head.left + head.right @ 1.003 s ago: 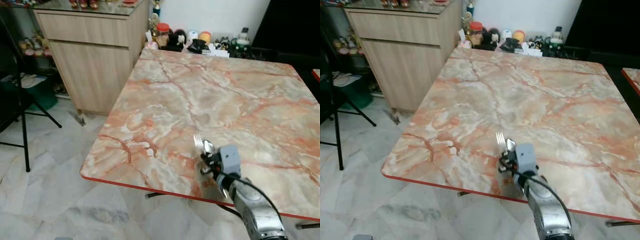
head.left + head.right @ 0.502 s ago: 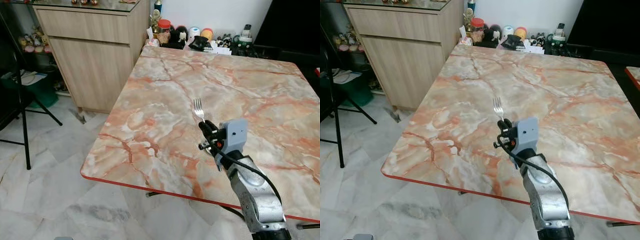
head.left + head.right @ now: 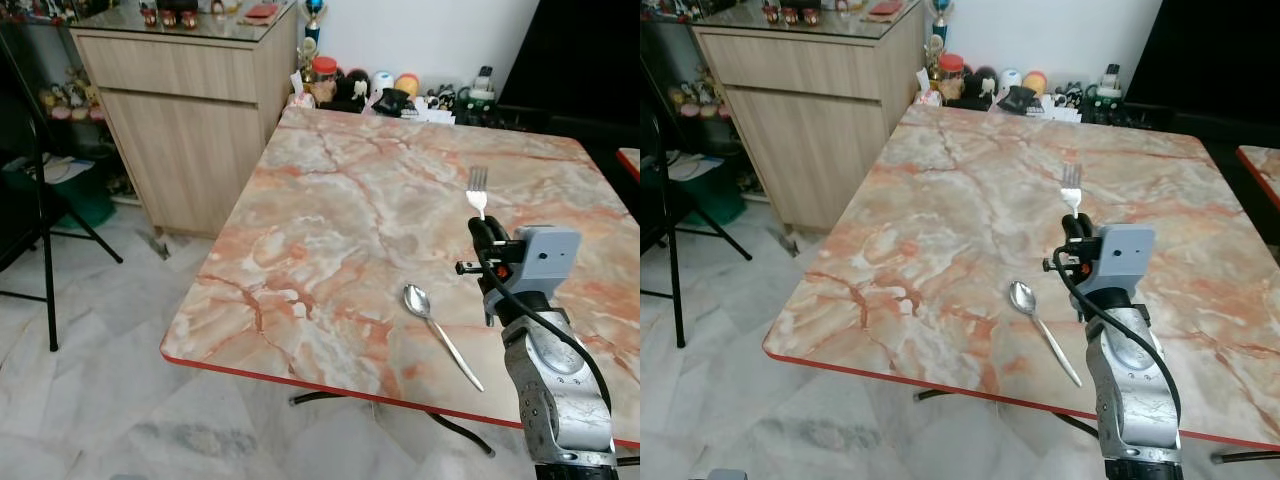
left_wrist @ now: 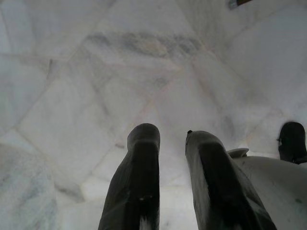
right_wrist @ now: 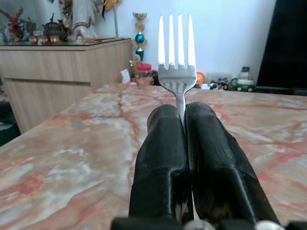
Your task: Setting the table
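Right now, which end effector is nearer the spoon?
Right. The right end effector holds a fork above the table, just beside the spoon. The left end effector hangs over the floor.

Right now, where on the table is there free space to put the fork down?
The marble table is bare beside the spoon and across its middle. Only the far edge is crowded, with jars. The right gripper holds the fork.

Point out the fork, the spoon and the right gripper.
fork (image 5: 175,57), right wrist view, on the tines.
spoon (image 3: 416,299), left eye view, on the bowl.
right gripper (image 5: 184,120), right wrist view, between its fingertips.
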### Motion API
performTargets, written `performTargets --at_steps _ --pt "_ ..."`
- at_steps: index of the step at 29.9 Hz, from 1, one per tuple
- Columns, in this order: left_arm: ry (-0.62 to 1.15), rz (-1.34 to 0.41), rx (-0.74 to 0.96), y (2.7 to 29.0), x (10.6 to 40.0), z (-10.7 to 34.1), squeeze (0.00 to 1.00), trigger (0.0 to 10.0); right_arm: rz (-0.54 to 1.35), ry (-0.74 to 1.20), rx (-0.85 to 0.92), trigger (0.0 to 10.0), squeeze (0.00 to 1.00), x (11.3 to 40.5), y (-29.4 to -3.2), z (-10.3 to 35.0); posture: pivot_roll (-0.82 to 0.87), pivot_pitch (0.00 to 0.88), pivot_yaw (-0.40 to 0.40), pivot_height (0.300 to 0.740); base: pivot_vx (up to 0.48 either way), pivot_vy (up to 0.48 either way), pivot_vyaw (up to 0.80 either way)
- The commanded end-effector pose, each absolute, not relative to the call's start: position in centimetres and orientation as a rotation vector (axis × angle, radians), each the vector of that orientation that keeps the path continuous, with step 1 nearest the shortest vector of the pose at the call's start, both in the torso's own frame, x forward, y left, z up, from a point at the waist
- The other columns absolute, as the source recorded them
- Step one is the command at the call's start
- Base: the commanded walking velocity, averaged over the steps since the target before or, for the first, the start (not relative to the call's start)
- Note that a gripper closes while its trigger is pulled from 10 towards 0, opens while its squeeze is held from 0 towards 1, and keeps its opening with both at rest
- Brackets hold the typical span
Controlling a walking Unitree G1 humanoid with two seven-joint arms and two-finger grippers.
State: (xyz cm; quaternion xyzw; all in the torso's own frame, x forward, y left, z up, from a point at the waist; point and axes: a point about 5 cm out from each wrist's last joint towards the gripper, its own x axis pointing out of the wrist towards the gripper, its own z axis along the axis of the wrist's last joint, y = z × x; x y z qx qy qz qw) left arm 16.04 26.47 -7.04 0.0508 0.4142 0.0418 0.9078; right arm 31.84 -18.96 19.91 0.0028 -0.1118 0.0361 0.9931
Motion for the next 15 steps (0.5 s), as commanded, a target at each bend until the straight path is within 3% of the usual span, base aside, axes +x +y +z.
performTargets --at_steps 1,3,10,15 --pt "0.871 0.089 0.106 26.46 15.81 -7.2 0.0 10.0 0.05 -0.254 0.013 10.0 0.0 31.63 -19.47 20.64 0.03 0.003 -0.036 0.74 0.0 -0.322 0.0" --pt "0.869 0.088 0.105 26.35 15.96 -7.18 0.0 10.0 0.048 -0.249 0.016 10.0 0.0 31.69 -19.42 20.67 0.03 0.011 -0.037 0.74 0.0 -0.332 0.0" --pt "0.858 0.094 0.096 26.04 16.26 -7.15 0.0 10.0 0.048 -0.255 0.015 10.0 0.0 31.91 -19.12 20.93 0.02 0.066 -0.039 0.74 0.0 -0.379 -0.69" --pt "0.86 0.099 0.091 25.93 16.04 -7.28 0.0 10.0 0.047 -0.273 0.012 10.0 0.0 32.01 -19.01 21.29 0.02 0.08 -0.041 0.74 0.0 -0.457 0.0"
